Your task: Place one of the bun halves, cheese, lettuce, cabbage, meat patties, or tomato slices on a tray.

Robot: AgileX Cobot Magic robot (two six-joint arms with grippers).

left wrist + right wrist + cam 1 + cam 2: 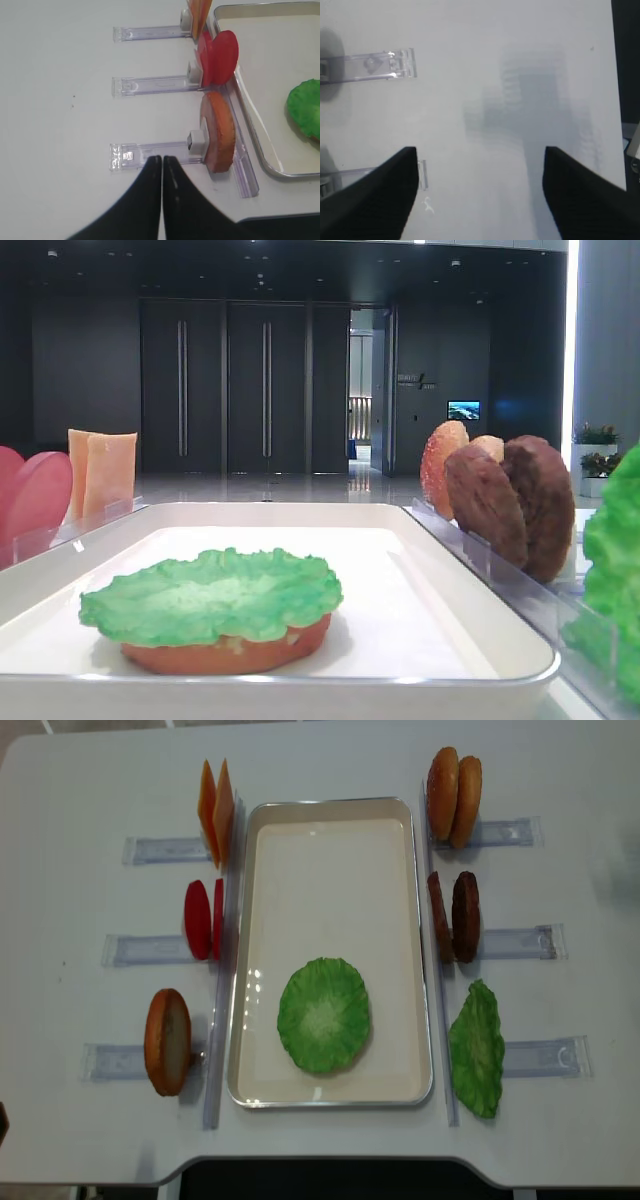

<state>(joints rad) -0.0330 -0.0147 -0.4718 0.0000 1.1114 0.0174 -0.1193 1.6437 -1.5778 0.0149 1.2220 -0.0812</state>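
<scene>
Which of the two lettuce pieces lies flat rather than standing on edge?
The lettuce in the tray, lying on a bun half; the other lettuce stands right of the tray.

Dark hall; tall double doors [225,385]; glossy floor [300,485]; white table [90,780].

You can't see the bun half [225,652] fully — lettuce [213,595] covers its top; neither pincer shows overhead.
</scene>
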